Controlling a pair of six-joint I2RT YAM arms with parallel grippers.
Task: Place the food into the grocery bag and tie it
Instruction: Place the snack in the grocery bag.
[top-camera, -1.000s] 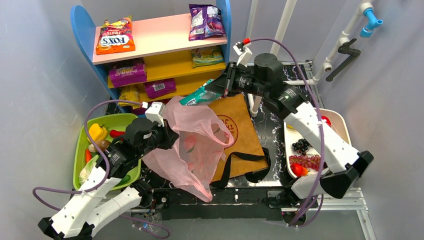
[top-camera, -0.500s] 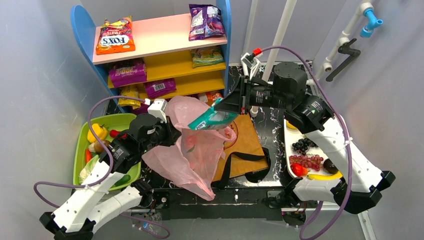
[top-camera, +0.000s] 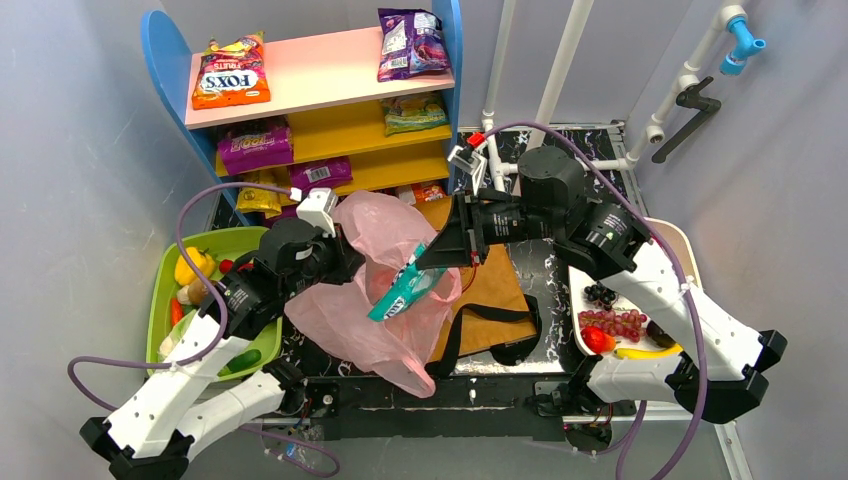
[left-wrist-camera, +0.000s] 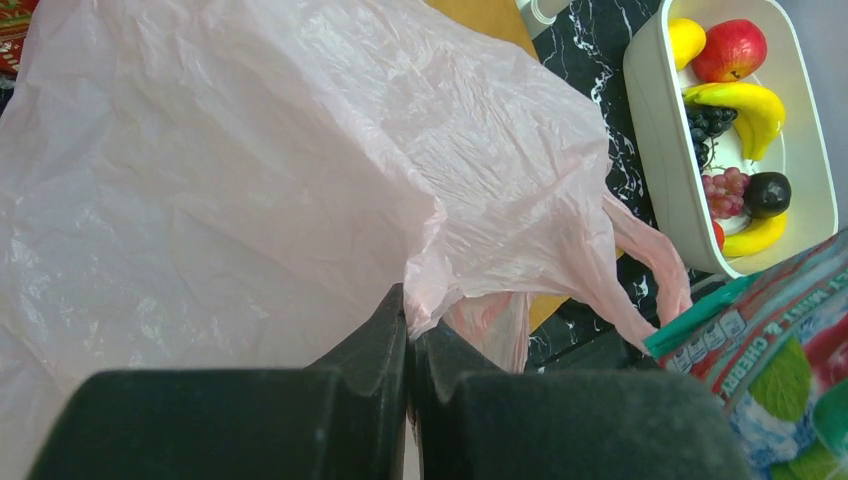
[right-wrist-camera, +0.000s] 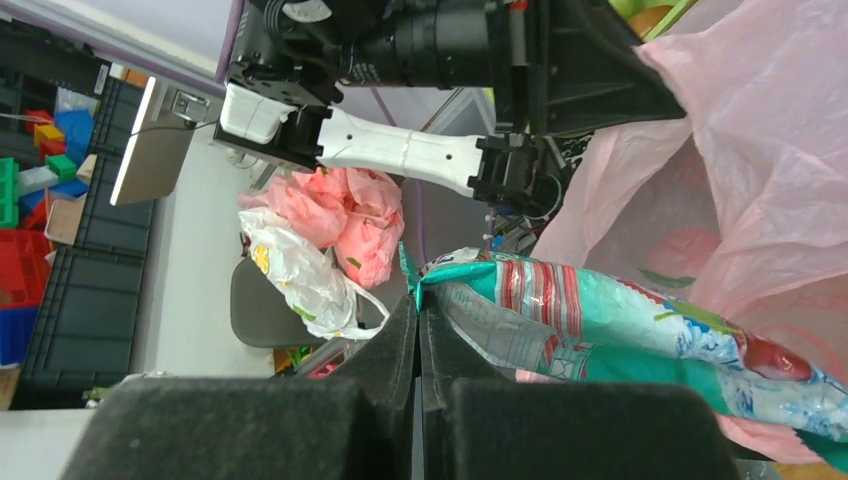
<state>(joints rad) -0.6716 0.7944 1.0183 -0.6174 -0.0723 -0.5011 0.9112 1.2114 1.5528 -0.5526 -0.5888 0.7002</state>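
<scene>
The pink grocery bag (top-camera: 350, 325) hangs open over the table's middle. My left gripper (top-camera: 338, 262) is shut on the bag's rim (left-wrist-camera: 440, 270), holding the mouth up. Shut on one corner of a teal snack packet (top-camera: 405, 292), my right gripper (top-camera: 435, 258) holds it above the bag's mouth. In the right wrist view that packet (right-wrist-camera: 620, 320) lies against the pink film (right-wrist-camera: 760, 150). Other food stays outside: purple packets (top-camera: 412, 42) on the shelf, dark grapes (top-camera: 602, 292) and a banana (left-wrist-camera: 745, 100) in the white tray.
A brown paper bag (top-camera: 500, 280) with black straps lies flat under the pink one. The blue-sided shelf (top-camera: 320, 70) stands at the back left. A green tray (top-camera: 160, 290) of vegetables sits at left, a white fruit tray (top-camera: 690, 250) at right. White pipes rise behind.
My right arm carried the teal packet from the shelf front out over the bag's mouth. The left gripper kept its hold on the rim and shifted slightly.
</scene>
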